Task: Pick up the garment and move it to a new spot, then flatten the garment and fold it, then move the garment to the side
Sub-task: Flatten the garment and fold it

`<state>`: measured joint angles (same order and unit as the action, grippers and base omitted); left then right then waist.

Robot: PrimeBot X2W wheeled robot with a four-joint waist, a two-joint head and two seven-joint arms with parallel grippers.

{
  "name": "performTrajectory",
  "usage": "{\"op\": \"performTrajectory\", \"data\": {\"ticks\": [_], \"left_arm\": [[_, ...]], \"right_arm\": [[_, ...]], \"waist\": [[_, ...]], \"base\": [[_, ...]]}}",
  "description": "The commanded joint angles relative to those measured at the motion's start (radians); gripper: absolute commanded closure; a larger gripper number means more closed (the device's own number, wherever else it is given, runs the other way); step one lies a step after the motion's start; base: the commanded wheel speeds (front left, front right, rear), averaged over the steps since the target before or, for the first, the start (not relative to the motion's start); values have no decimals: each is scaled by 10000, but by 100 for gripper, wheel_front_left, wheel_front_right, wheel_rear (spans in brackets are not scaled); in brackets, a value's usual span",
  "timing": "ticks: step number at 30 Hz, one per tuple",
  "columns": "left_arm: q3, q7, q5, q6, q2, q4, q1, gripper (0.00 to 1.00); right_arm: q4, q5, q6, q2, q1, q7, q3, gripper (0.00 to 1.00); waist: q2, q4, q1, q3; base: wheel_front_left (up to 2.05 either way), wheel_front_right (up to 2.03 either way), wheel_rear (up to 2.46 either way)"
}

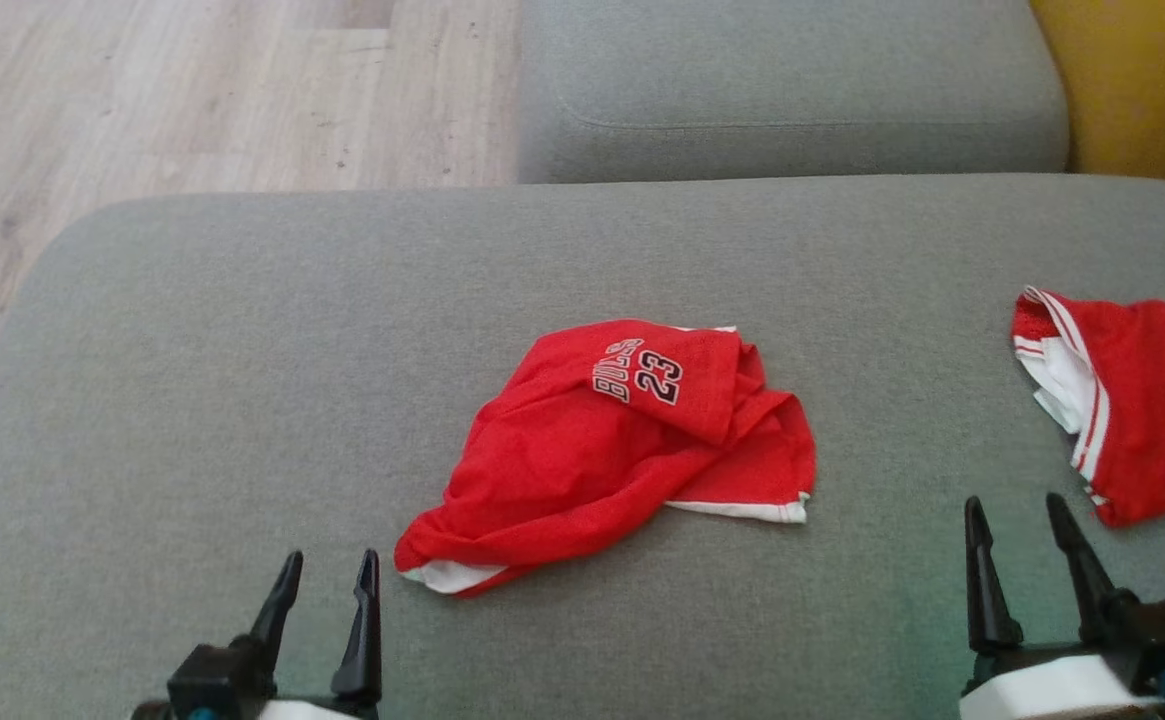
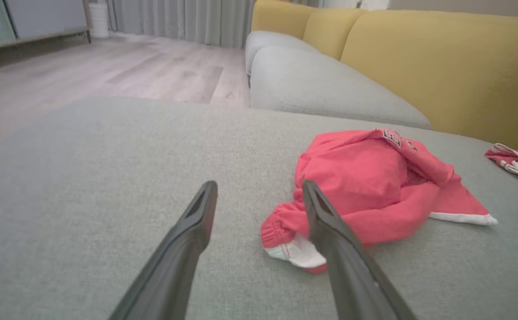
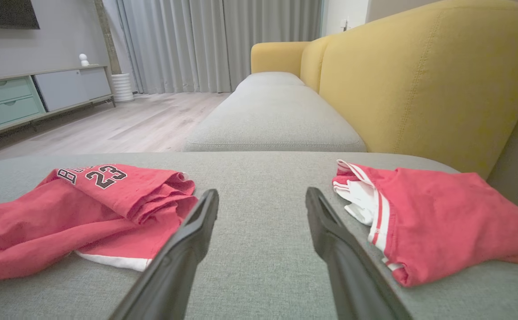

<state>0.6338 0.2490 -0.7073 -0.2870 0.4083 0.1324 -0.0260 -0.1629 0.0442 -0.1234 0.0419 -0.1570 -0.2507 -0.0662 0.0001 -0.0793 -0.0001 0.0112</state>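
- Dark-fingered left end effector (image 1: 332, 556) and right end effector (image 1: 1013, 501) hover parted, empty.
- Crumpled red mesh jersey (image 1: 602, 450) lies mid grey woven sofa cushion (image 1: 192, 350), lettering partly folded.
- Second red white-trimmed garment (image 1: 1142, 420) is cut off rightward.

Lighting is even and diffuse in all three views; I record no glare and no hard shadow. Head view: moderately bright, slightly grainy; the red garment (image 1: 602, 450) casts only a thin soft shadow along its near edge on the grey cushion (image 1: 242, 350); a faint green cast lies on the cushion towards the bottom right.

Left wrist view: paler and softer overall, the garment washed towards pink; the left hand (image 2: 259, 183) has blurred fingers (image 2: 183, 249), being close to the lens.

Right wrist view: sharper in the middle distance; the floor (image 3: 143, 120) is brightest near the curtains (image 3: 223, 44); the right hand (image 3: 262, 190) is likewise out of focus; straight lines bow at the frame edges.
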Motion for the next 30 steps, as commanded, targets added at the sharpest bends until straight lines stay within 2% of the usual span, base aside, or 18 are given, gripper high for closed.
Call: {"op": "performTrajectory", "data": {"ticks": [1, 7, 12, 17, 23, 30], "left_arm": [[-588, 118, 332, 73, 11, -204, 403, 0], [-1908, 125, 2339, 1058, -1106, -17, 158, 0], [-2865, 126, 3238, 1876, -1855, 412, -87, 0], [-3579, 126, 3865, 2531, -2311, 761, -217, 0], [-4199, 127, 4421, 3068, -2706, 984, -265, 0], [-4679, 127, 4854, 3457, -3016, 1183, -299, 0]], "right_arm": [[235, 25, -73, 83, 241, -111, 265, 0], [-128, 292, -73, 83, 190, -111, 253, 0], [-271, 335, -73, 83, 180, -111, 373, 0], [-263, 343, -73, 83, 254, -111, 361, 0], [-256, 355, -73, 83, 272, -111, 335, 0], [-265, 444, -73, 83, 298, -111, 363, 0]], "waist": [[-1, -61, 1, 13], [-1, -35, 1, -14], [-1, 223, 1, -10], [-1, 427, 1, -7], [-1, 499, 1, -17], [-1, 500, 1, -35]], "base": [[0, 0, 0], [0, 0, 0], [0, 0, 0], [0, 0, 0], [0, 0, 0], [0, 0, 0]]}}
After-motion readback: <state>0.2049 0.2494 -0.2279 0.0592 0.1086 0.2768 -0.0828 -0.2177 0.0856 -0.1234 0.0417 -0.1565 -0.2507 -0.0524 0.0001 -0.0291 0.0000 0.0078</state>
